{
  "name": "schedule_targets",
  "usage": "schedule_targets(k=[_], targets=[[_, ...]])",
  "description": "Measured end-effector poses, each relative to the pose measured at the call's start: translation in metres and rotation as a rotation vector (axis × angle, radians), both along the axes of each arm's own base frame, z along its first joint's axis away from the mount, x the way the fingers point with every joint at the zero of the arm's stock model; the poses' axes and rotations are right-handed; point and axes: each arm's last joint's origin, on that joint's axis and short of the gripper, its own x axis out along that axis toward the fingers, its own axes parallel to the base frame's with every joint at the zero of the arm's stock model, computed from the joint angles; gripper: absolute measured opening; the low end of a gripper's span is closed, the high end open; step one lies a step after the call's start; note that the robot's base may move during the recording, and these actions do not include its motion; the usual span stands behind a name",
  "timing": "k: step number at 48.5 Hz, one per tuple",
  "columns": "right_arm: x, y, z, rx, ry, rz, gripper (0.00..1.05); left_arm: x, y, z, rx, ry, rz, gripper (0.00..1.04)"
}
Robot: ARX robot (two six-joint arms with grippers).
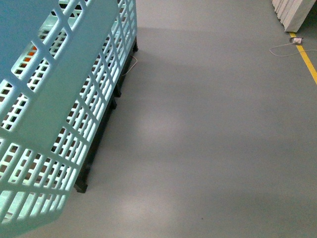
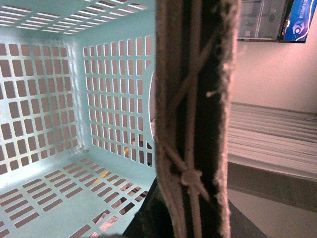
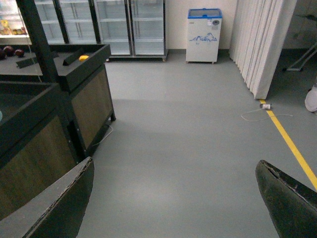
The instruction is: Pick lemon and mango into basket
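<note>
Right pincer point(image 3: 176, 162) spread above floor point(image 3: 188, 129); left pincer closed around handle point(image 2: 193, 99); basket point(image 1: 64, 99) screens dark stand point(image 1: 81, 184), seemingly.

The right gripper point(image 3: 174, 163) is pointing forward and down, its two fingers point(image 3: 64, 198) standing wide apart with nothing between them. The left gripper point(image 2: 148, 220) is closed around the wrapped basket handle, holding the basket up.

You're standing in a shop: glass-door fridges point(image 3: 114, 25) are lining the back wall point(image 3: 176, 20), a chest freezer point(image 3: 203, 35) is sitting beside them, and a dark produce stand point(image 3: 91, 94) is holding fruit point(image 3: 83, 58).
</note>
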Motion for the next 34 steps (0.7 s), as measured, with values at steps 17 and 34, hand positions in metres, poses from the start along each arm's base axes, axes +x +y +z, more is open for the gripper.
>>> schedule_targets(k=[17,34], targets=[[0.0,-0.0001,0.0,0.0,0.0,-0.002,0.96,-0.0006,-0.0003,0.0009,-0.005,-0.003,0.0,0.05],[-0.0001,0.0,0.0001,0.0,-0.001,-0.002,0.96,0.0,-0.0001,0.0001,-0.002,0.001,0.0,0.05]])
